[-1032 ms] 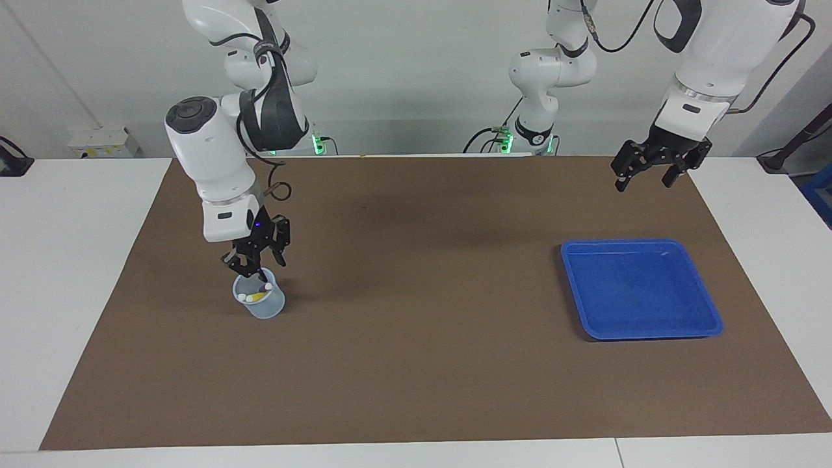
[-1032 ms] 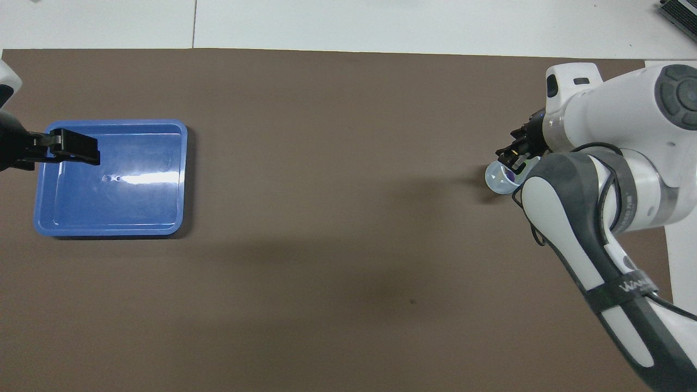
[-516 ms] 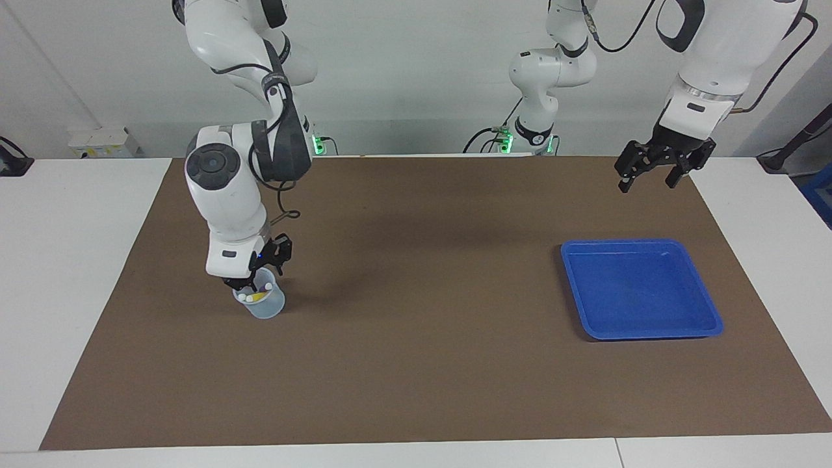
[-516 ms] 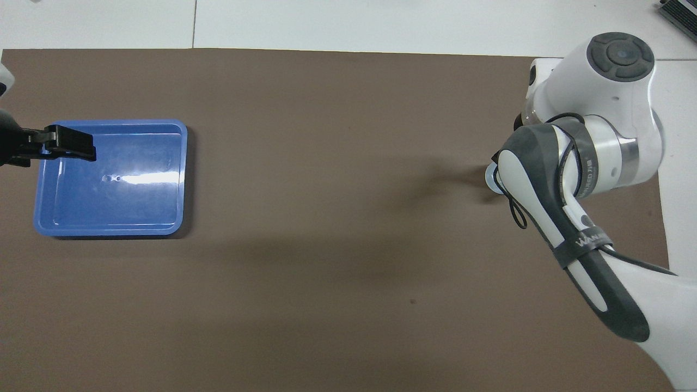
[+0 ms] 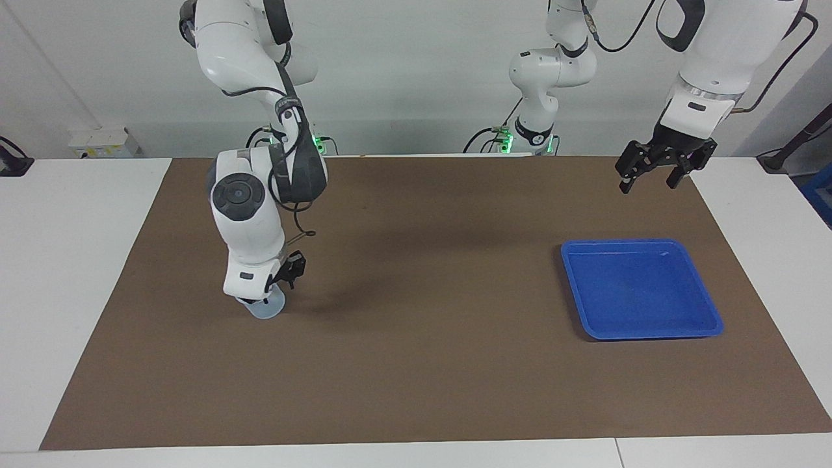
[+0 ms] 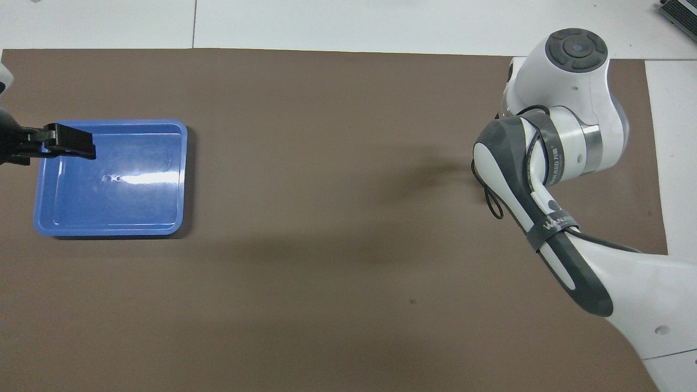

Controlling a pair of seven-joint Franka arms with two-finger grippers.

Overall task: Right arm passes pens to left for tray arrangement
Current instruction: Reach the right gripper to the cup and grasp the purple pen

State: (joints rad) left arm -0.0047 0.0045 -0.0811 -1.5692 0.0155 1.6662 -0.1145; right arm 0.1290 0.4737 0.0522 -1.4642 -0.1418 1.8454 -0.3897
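Where a brown mat (image 5: 422, 364) covers the white table (image 5: 71, 260), the left gripper (image 5: 656, 174) hangs spread wide; the right gripper's (image 5: 276, 289) fingers can't be made out.

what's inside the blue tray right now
Nothing: the blue tray shows only its bare glossy floor. In the overhead view the open left gripper, raised above, covers one corner, but the facing view shows that corner bare too.

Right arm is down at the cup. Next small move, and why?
Probably close and lift straight up. The right gripper is at the rim of the small translucent bluish plastic cup, its fingertips hidden; the shallow square blue plastic tray holds no pens, and the open left gripper waits raised.
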